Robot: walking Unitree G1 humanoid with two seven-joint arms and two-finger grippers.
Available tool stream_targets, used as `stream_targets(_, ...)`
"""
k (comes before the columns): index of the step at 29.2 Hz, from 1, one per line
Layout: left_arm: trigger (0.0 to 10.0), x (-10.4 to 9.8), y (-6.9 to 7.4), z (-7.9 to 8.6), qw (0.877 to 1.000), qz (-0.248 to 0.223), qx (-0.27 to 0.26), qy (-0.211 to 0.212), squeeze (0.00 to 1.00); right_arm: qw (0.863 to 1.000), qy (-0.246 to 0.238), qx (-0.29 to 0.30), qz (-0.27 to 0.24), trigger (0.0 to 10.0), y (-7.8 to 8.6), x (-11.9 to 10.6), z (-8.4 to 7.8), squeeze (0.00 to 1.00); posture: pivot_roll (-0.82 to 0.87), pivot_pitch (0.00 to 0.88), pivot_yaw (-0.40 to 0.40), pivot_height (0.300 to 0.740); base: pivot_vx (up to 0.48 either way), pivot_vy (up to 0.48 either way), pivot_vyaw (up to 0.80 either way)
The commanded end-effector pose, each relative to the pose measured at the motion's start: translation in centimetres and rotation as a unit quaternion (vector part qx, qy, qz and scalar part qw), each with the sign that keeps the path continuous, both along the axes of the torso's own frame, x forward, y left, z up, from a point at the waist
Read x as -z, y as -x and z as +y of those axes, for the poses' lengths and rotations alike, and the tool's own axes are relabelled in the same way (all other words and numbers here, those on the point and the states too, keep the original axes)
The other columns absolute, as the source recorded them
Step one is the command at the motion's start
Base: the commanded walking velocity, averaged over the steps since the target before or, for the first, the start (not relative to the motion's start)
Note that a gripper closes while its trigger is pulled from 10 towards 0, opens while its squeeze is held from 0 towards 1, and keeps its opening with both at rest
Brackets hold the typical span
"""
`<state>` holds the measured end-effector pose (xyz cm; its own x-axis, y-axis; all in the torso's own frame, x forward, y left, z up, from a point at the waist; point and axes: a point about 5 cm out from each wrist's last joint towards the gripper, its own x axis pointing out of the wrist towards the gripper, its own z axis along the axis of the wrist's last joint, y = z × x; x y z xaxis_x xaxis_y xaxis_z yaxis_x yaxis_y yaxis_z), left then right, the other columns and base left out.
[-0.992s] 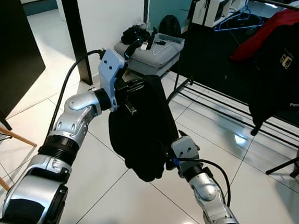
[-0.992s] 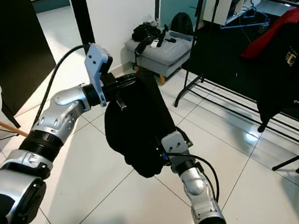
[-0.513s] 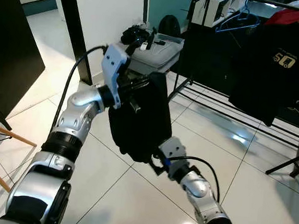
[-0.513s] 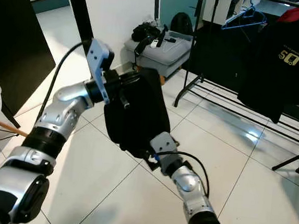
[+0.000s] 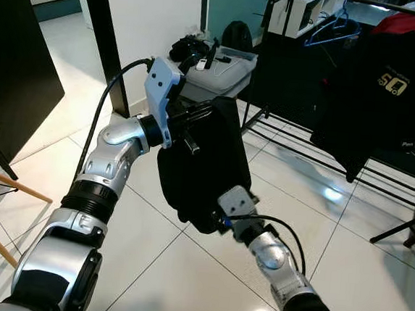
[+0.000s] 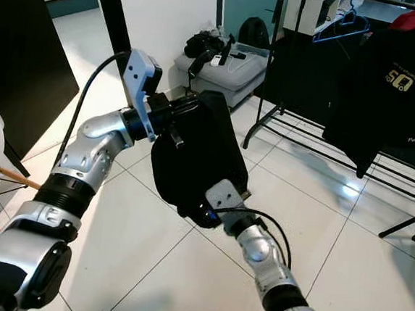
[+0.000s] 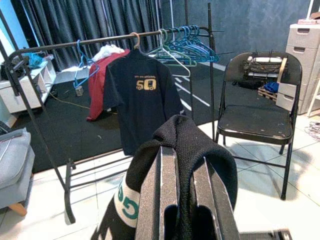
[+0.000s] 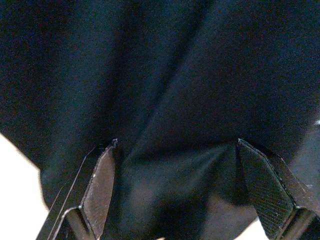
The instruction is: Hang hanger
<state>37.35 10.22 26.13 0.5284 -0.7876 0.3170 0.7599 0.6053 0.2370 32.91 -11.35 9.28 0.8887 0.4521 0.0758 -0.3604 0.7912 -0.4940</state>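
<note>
Two grippers, left gripper [image 7: 182, 200] clamped, right gripper [image 8: 177, 190] spread, meet black garment [image 5: 203, 162].

Head eyes look down over both arms; wrist views look closely along fingers [image 7: 161, 200] at the garment [image 5: 203, 166].

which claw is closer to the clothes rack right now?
Left. The left claw holds the top of the black garment up nearer the clothes rack; the right claw is open, lower, at the garment's bottom edge.
</note>
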Motion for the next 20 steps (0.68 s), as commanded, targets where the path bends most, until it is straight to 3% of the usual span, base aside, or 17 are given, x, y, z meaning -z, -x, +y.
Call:
stream_targets(1,10.0,-0.7,0.2,0.1,1.000,-0.012,0.008,0.010,0.00,1.000,-0.001,0.001,-0.014,10.0,0.1,-0.1,0.2,1.00,-0.04,0.102,0.048,0.740,0.000,0.000,0.00)
stream_targets(6,10.0,-0.6,0.4,0.2,1.000,-0.012,0.015,0.008,0.00,0.998,0.006,0.033,-0.049,10.0,-0.2,-1.0,-0.6,1.00,-0.04,0.102,0.047,0.740,0.000,0.000,0.00)
stream_targets(7,10.0,-0.5,0.5,0.1,1.000,-0.010,0.020,0.007,0.00,0.996,0.010,0.062,-0.057,10.0,-0.6,-1.3,-1.5,0.84,-0.04,0.102,0.047,0.740,0.000,0.000,0.00)
stream_targets(8,10.0,-0.5,0.5,0.1,1.000,-0.010,0.020,0.007,0.00,0.996,0.010,0.062,-0.057,10.0,-0.6,-1.3,-1.5,0.84,-0.04,0.102,0.047,0.740,0.000,0.000,0.00)
stream_targets(9,10.0,-0.5,0.6,0.1,1.000,-0.009,0.025,0.007,0.00,0.994,0.010,0.091,-0.060,10.0,-0.8,-1.5,-2.3,0.58,-0.04,0.099,0.046,0.740,0.000,0.000,0.00)
stream_targets(11,10.0,-0.5,0.6,0.1,1.000,-0.009,0.025,0.007,0.00,0.994,0.010,0.091,-0.060,10.0,-0.8,-1.5,-2.3,0.58,-0.04,0.099,0.046,0.740,0.000,0.000,0.00)
stream_targets(12,10.0,-0.5,0.6,0.0,0.999,-0.008,0.030,0.006,0.00,0.991,-0.007,0.119,-0.060,10.0,-1.2,-1.8,-3.4,0.31,-0.04,0.096,0.044,0.740,0.000,0.000,0.00)
stream_targets(14,10.0,-0.5,0.6,0.0,0.999,-0.008,0.030,0.006,0.00,0.991,-0.007,0.119,-0.060,10.0,-1.2,-1.8,-3.4,0.31,-0.04,0.096,0.044,0.740,0.000,0.000,0.00)
stream_targets(15,10.0,-0.5,0.7,0.0,0.999,-0.009,0.031,0.007,0.00,0.991,-0.017,0.120,-0.057,0.3,-1.2,-1.8,-3.6,0.18,-0.04,0.092,0.044,0.740,0.000,0.000,0.00)
stream_targets(16,10.0,-0.5,0.7,0.0,0.999,-0.009,0.031,0.007,0.00,0.991,-0.017,0.120,-0.057,0.3,-1.2,-1.8,-3.6,0.18,-0.04,0.092,0.044,0.740,0.000,0.000,0.00)
stream_targets(17,10.0,-0.6,0.7,0.1,0.999,-0.010,0.030,0.007,0.00,0.991,-0.022,0.120,-0.060,0.0,-1.2,-1.8,-3.6,0.09,-0.04,0.088,0.042,0.740,0.000,0.000,0.00)
stream_targets(20,10.0,-0.6,0.7,0.1,0.999,-0.011,0.030,0.007,0.00,0.991,-0.028,0.117,-0.063,0.0,-1.1,-1.8,-3.6,0.05,-0.04,0.085,0.041,0.740,0.000,0.000,0.00)
